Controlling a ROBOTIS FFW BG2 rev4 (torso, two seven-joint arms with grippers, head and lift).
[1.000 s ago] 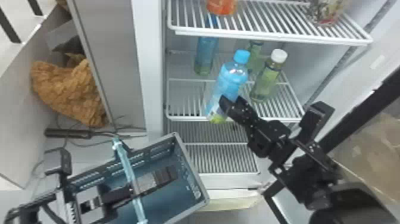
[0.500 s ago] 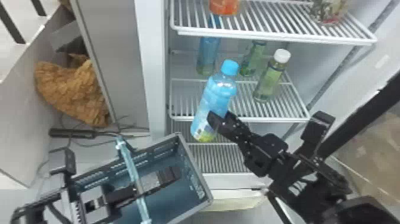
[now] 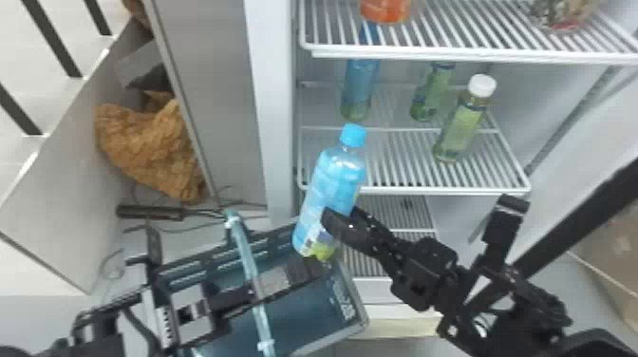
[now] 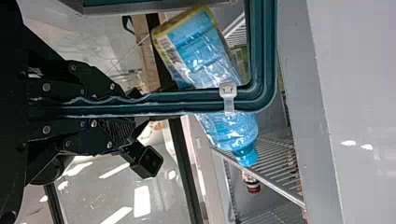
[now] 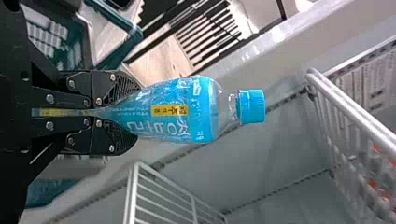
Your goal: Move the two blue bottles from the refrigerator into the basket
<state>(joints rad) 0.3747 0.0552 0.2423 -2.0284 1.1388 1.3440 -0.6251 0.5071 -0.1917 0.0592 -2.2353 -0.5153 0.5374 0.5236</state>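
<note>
Pinching the blue bottle (image 3: 332,185) near the basket (image 3: 356,300), the right gripper (image 5: 133,113) probably has something slick and squashy, best held mid-body, while the left gripper (image 4: 138,105) clamps the basket's handle (image 3: 259,308).

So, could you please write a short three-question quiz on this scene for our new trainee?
1. True or false: while the right gripper holds one blue bottle, another blue bottle stands on a wire shelf of the refrigerator.
2. Multiple choice: what colour is the cap of the held bottle?
(a) white
(b) orange
(c) blue
3. Fill in the blank: the left gripper is clamped on the ____ of the basket.

Key: 1 true; 2 c; 3 handle.
</note>
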